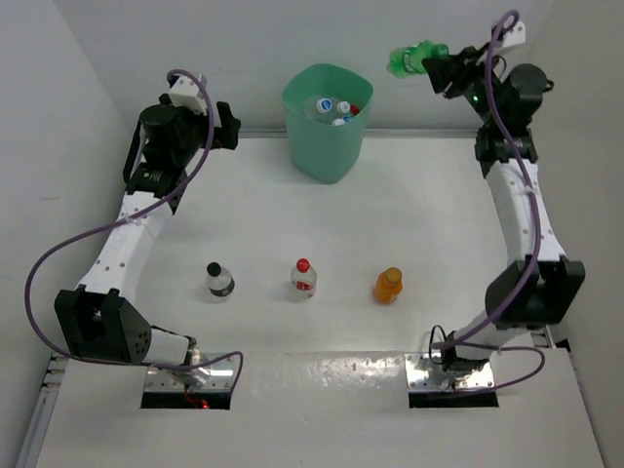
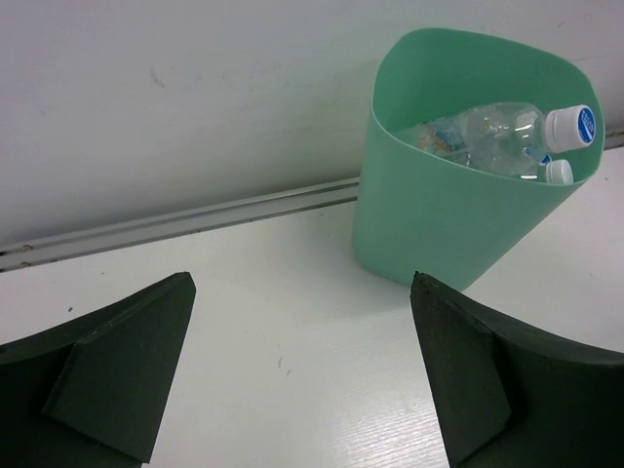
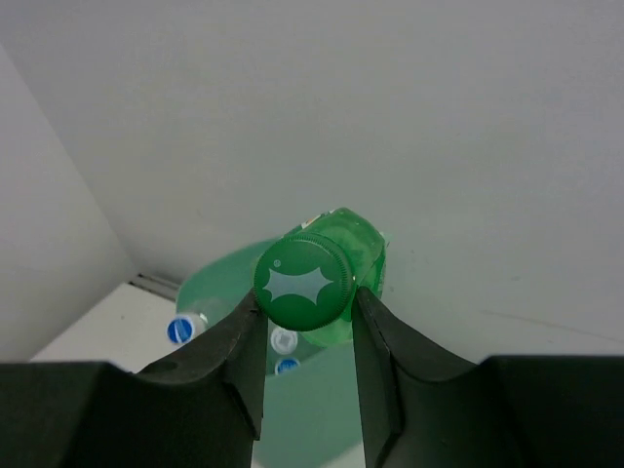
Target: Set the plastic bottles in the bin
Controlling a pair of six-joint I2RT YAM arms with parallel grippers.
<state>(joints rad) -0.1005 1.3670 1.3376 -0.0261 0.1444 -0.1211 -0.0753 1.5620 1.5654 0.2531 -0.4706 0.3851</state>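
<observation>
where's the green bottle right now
Top view, upper right: the green bottle is clamped in the right tool, raised to the right of the bin, not yet inside.

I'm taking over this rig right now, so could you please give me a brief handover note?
The right gripper has its fingers shut on the green bottle, in the air to the right of the bin. The left gripper is open and empty, left of the bin.
Done: several clear bottles lie in the bin.
Left: drop the green bottle in, then bin the black-capped bottle, red-capped bottle and orange bottle standing in a row on the table.
</observation>
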